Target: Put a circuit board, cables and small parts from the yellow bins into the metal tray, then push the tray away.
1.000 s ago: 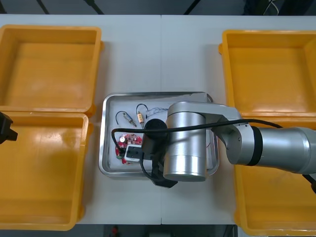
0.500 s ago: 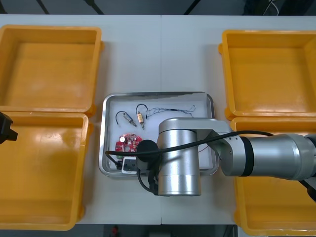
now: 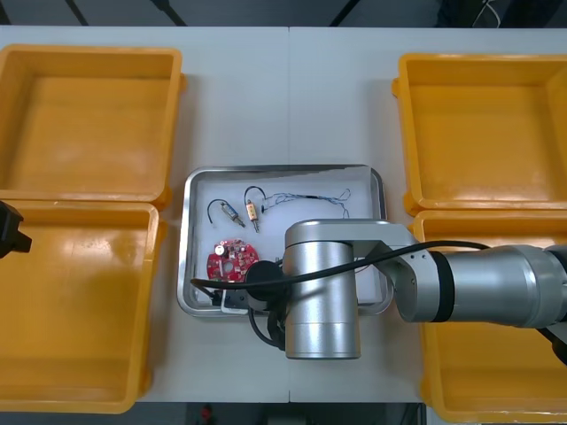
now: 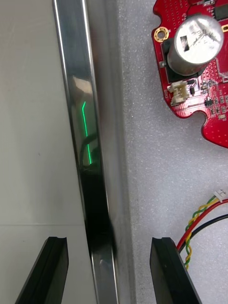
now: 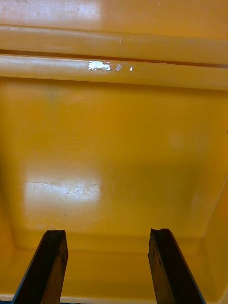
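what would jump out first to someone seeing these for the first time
The bulky silver right arm reaches in over the near side of the metal tray at the centre, and its open right tool straddles the tray's near rim. Next comes the round red circuit board on the tray's white floor, with big yellow bins flanking the tray on both sides. The left tool, open, hangs over a left-side bin.

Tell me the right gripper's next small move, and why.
Probably shut the right gripper on the near rim of the shiny metal tray, ready to push it away. Its open jaws straddle that rim, and the round red circuit board, red and yellow cable and small metal parts already lie inside. The left gripper hangs open over a yellow bin.
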Robot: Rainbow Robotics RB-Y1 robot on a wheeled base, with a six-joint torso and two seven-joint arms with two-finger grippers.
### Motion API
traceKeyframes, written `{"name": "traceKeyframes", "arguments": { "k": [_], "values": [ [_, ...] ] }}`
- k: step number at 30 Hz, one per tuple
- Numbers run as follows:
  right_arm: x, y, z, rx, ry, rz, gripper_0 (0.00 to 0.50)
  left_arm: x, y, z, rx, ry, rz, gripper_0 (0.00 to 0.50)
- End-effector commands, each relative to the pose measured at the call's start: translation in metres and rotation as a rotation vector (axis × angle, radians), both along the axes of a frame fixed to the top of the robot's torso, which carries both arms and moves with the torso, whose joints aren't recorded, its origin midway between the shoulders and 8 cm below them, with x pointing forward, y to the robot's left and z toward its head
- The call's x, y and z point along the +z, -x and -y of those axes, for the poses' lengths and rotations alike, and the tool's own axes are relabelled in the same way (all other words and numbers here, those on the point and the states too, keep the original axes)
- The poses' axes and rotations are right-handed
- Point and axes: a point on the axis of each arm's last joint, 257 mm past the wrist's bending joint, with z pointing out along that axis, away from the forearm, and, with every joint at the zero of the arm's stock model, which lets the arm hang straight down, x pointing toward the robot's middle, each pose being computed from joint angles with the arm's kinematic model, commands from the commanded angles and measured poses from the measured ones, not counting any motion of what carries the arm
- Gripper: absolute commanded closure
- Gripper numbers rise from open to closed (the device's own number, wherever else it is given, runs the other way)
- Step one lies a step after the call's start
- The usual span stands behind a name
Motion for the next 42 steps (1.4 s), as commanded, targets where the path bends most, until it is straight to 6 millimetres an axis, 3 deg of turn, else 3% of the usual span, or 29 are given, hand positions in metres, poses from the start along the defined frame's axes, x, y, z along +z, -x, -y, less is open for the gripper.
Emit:
{"name": "traceKeyframes", "arguments": {
  "k": [1,2,3,4,6,14,27,42],
  "values": [
    [-0.005,0.013,-0.014,0.057,-0.003,-0.013,0.056,0.016,-0.004,-0.010,0.035,-0.030,0.037,0.000],
    [-0.007,0.014,-0.013,0.056,0.001,-0.015,0.144,0.016,-0.004,-0.010,0.035,-0.030,0.037,0.000],
    [-0.007,0.013,-0.012,0.052,0.002,-0.015,0.327,0.016,-0.004,-0.010,0.035,-0.030,0.037,0.000],
    [-0.008,0.012,-0.011,0.050,0.004,-0.014,0.448,0.016,-0.004,-0.010,0.035,-0.030,0.037,0.000],
    [-0.007,0.010,-0.012,0.050,0.004,-0.005,0.499,0.016,-0.004,-0.010,0.035,-0.030,0.037,0.000],
    [-0.006,0.005,-0.006,0.040,0.011,0.002,0.500,0.016,-0.004,-0.010,0.035,-0.030,0.037,0.000],
    [0.031,-0.053,0.008,0.038,0.050,0.151,0.500,0.016,-0.004,-0.010,0.035,-0.030,0.037,0.000],
    [0.064,-0.134,0.020,0.085,0.145,0.280,0.500,0.016,-0.004,-0.010,0.035,-0.030,0.037,0.000]
  ]
}}
